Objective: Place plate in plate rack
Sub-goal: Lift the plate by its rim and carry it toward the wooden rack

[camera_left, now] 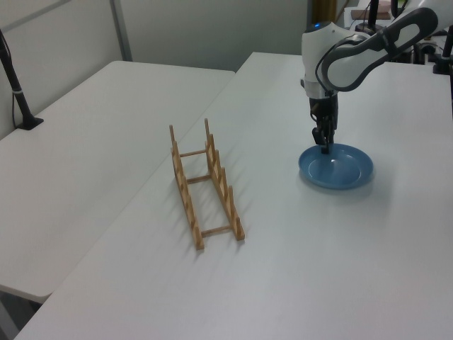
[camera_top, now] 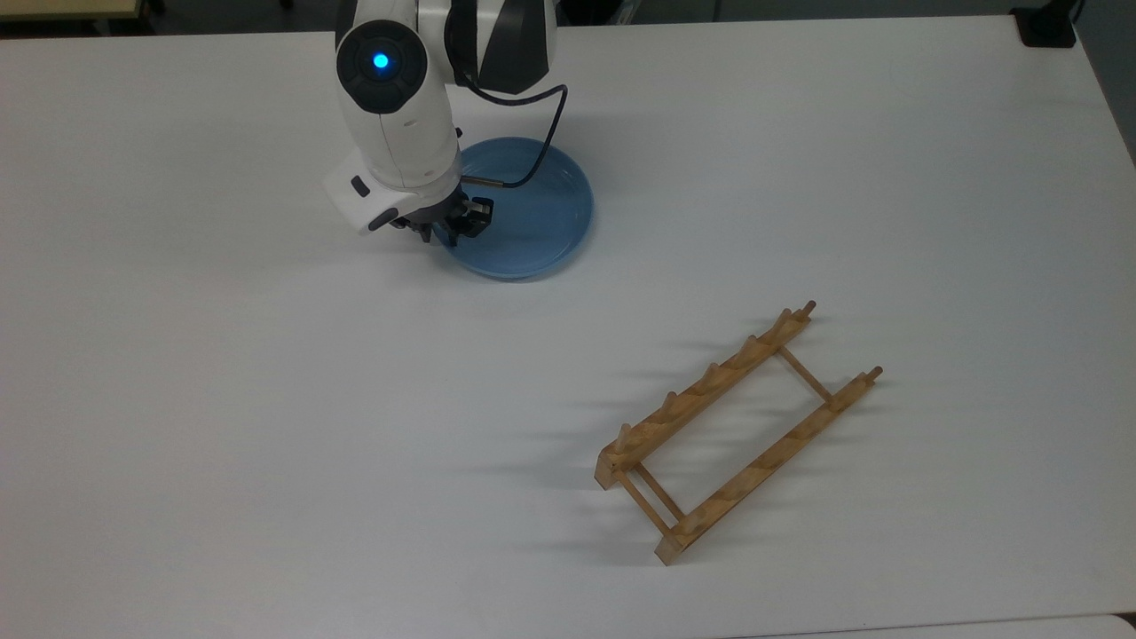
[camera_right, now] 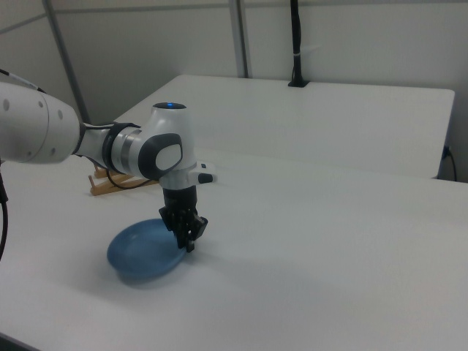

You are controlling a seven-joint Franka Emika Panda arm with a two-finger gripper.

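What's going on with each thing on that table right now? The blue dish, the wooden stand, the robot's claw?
plate: right way up on the table, not in the rack, gripper at its rim.
plate rack: upright on the table, empty, well apart from the plate.
gripper: lowered onto the plate's edge on the top view's left; fingers look closed on the rim.
table: white, carries the plate and the rack.
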